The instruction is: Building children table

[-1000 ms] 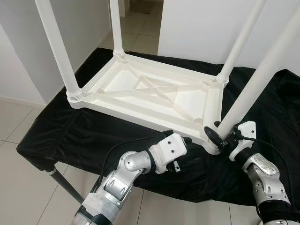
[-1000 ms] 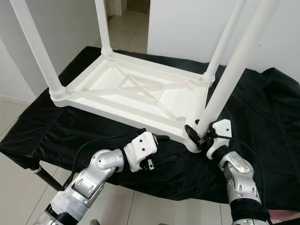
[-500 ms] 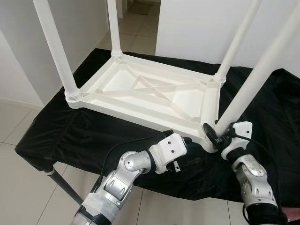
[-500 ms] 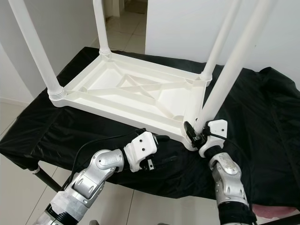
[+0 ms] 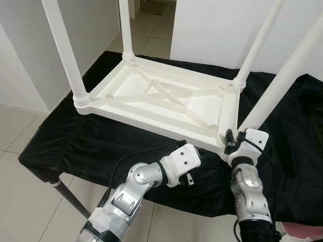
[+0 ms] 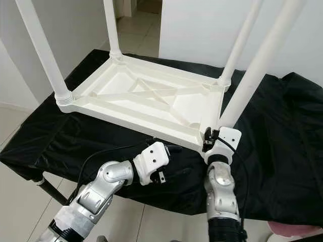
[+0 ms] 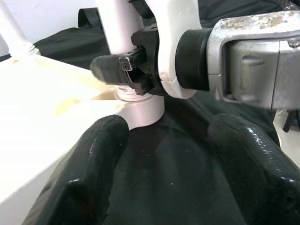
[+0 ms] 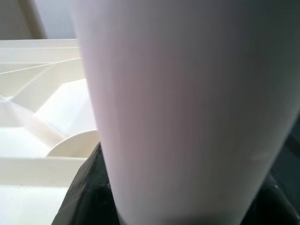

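A white plastic children's table (image 5: 151, 118) lies upside down on a black cloth (image 5: 75, 146). Three legs (image 5: 65, 55) stand up from its other corners. The near-right leg (image 5: 282, 75) rises slanted from the front right corner. My right gripper (image 5: 233, 142) is shut on this leg's base; in the right wrist view the leg (image 8: 187, 108) sits close between the dark fingers. My left gripper (image 5: 207, 162) rests low over the cloth just in front of the table's near rim, open and holding nothing. Its wrist view looks past its fingers (image 7: 93, 159) at the leg base.
The cloth covers a low stand with a grey metal leg (image 5: 70, 199) at the front left. Tiled floor lies on the left and in front. White walls stand close behind, with a doorway (image 5: 151, 10) at the back. Something pink (image 6: 292, 233) shows at the bottom right.
My right forearm has swung left beneath the leg's base, and the gripper has turned around the leg while keeping hold. The left arm has stayed put. The camera shifted slightly.
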Controlling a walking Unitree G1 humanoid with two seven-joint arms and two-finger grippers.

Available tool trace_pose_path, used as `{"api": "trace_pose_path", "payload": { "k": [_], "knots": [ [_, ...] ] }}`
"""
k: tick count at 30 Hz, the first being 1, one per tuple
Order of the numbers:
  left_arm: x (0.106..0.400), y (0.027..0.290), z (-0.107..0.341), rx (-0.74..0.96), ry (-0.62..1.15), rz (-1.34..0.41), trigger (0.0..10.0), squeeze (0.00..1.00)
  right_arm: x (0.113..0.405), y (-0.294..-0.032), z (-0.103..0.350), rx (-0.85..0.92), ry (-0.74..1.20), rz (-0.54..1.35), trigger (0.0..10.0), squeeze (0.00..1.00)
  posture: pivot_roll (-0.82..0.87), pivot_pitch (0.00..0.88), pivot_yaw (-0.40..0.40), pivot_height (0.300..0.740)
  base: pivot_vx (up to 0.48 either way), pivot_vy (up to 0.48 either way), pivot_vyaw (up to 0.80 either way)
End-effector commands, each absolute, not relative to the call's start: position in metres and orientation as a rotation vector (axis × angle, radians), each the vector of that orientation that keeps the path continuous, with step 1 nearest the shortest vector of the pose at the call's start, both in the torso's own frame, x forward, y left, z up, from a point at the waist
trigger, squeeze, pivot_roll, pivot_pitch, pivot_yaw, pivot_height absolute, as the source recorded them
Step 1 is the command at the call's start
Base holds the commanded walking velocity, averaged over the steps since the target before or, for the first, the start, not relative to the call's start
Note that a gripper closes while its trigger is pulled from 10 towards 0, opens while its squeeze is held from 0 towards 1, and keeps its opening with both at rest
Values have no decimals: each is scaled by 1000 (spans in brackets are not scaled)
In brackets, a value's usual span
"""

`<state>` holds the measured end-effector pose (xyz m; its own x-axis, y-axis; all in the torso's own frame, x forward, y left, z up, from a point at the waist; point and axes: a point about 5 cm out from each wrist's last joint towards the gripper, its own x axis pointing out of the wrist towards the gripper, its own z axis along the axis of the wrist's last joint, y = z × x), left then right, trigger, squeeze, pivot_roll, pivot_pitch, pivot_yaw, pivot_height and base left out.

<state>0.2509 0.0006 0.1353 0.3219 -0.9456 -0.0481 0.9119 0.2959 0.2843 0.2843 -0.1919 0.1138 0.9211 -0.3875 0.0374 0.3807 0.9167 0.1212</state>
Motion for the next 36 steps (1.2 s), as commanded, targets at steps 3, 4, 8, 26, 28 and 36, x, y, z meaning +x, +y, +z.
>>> {"api": "trace_pose_path", "payload": {
  "k": [3, 4, 8, 26, 28, 36],
  "knots": [
    [252, 0, 139, 284, -150, -1206, 10000, 0, 285, -185, 113, 171, -49, -487, 10000, 0, -59, 0, -49, 740, 0, 0, 0],
    [252, 1, 139, 281, -149, -1201, 10000, 0, 286, -183, 115, 170, -49, -489, 10000, 0, -59, 0, -49, 740, 0, 0, 0],
    [253, 3, 138, 280, -145, -1177, 10000, 0, 289, -189, 116, 131, -42, -489, 10000, 0, -50, 0, -52, 740, 0, 0, 0],
    [256, 4, 138, 277, -148, -1161, 10000, 0, 295, -199, 130, 88, -150, -225, 10000, 0, -53, 0, -53, 740, 0, 0, 0],
    [257, 5, 138, 267, -147, -1152, 10000, 0, 291, -198, 127, 77, -168, -198, 10000, 0, -52, 0, -54, 740, 0, 0, 0],
    [265, 10, 141, 151, -145, -1073, 10000, 0, 277, -193, 120, 88, -220, -188, 10000, 0, -53, 0, -50, 740, 0, 0, 0]
  ]
}}
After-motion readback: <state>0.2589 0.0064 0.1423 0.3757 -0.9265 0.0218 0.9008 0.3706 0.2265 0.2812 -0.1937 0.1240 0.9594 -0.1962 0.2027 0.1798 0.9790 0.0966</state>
